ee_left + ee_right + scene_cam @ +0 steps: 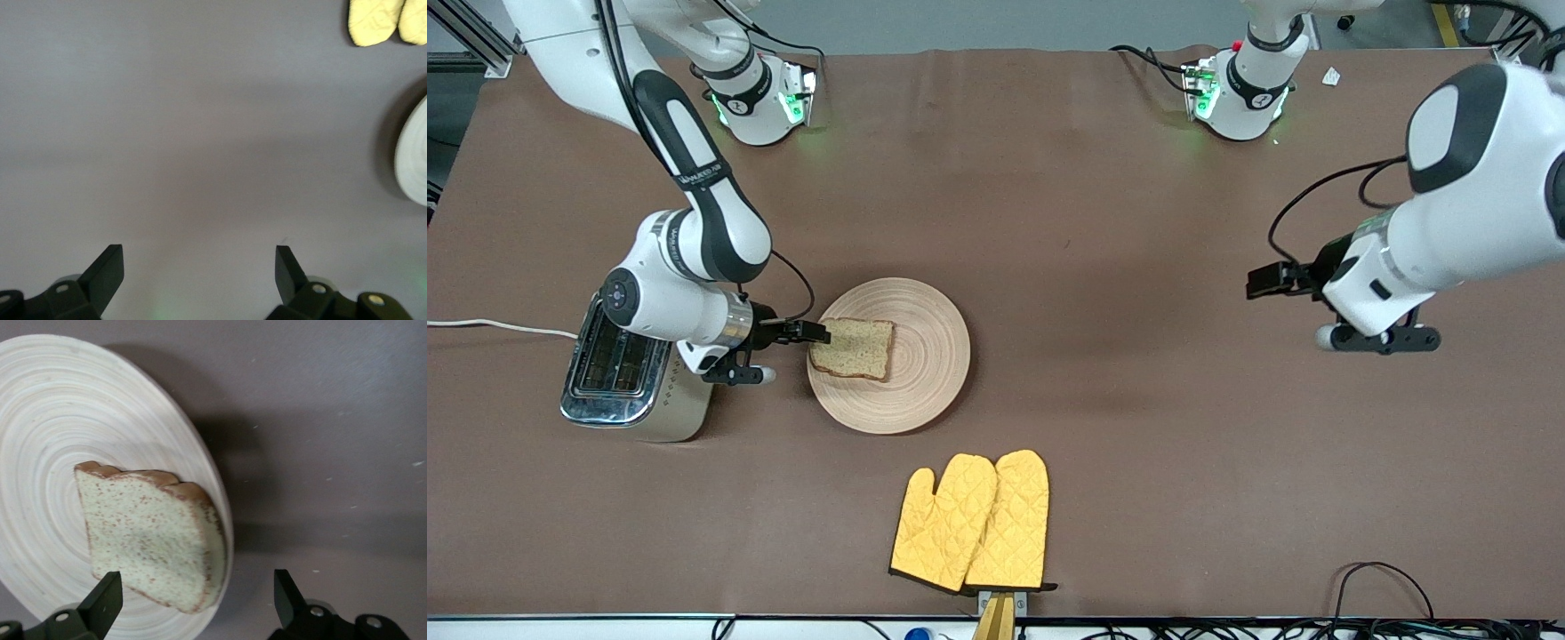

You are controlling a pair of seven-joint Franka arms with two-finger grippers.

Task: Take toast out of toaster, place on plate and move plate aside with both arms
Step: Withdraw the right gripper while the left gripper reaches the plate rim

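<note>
R jaws wide, toast (150, 537) free.

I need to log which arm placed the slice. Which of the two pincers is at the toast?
The right pincer, open at the edge of the toast on the plate. The left pincer hangs over bare table, open.

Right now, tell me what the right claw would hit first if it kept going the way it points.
The right claw, open, points across the plate from the toaster's end. Going straight on, it would likely meet the toast lying on the plate first, though its height above the slice is unclear.
</note>
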